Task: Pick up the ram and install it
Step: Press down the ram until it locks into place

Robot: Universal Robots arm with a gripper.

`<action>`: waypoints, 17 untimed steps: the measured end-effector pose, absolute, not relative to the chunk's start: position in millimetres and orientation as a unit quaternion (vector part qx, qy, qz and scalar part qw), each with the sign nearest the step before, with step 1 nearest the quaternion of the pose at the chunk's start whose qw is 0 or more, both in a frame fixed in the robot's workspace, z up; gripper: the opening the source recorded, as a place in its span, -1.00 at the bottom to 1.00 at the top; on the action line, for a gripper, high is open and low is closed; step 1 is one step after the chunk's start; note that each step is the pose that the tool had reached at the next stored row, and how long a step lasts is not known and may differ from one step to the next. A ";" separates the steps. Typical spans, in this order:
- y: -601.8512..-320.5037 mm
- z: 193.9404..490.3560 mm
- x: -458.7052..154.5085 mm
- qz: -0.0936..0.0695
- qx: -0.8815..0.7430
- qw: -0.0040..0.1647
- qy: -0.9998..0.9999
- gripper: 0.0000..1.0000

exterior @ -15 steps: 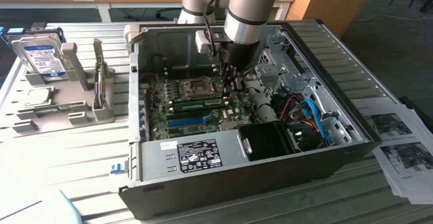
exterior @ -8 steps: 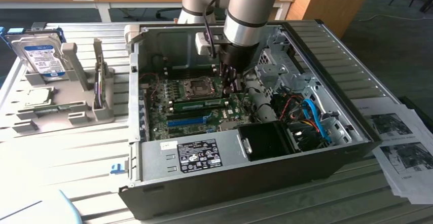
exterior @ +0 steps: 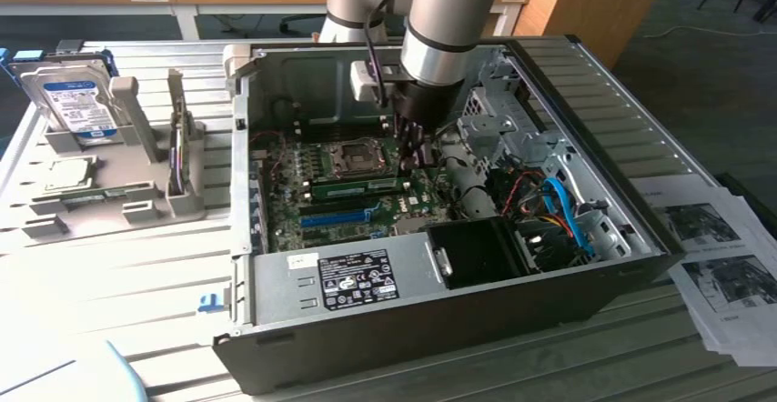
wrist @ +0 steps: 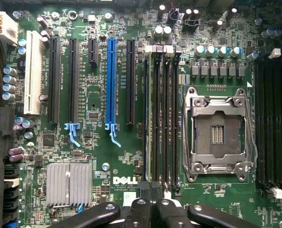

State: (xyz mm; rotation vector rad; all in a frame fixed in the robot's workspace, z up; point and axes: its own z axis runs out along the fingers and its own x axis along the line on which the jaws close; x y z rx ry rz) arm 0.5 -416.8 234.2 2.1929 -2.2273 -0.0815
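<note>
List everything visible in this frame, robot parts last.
computer case: one, black and silver, open
motherboard: one, green, inside the case
processor socket: one, silver, on the motherboard
ram: one, green, slotted beside the processor socket
long slot: one, blue, on the motherboard
holder: one, grey, exterior view's left
hard drive: one, silver, blue-white label, in the holder
papers: several, white, exterior view's right
arm: one, silver and blue, reaching into the case
claw: one, black, shut, over the ram's end

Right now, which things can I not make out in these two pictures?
- Exterior view: whether the ram is fully seated; too small, and the pincer covers one end.
- Exterior view's right edge: the printed sheets, cut off.
- Wrist view: the pincer's body, cut off by the picture's edge.
</note>
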 end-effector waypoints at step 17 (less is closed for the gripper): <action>-416.8 231.7 0.5 -0.026 0.701 0.007 -0.712 -0.81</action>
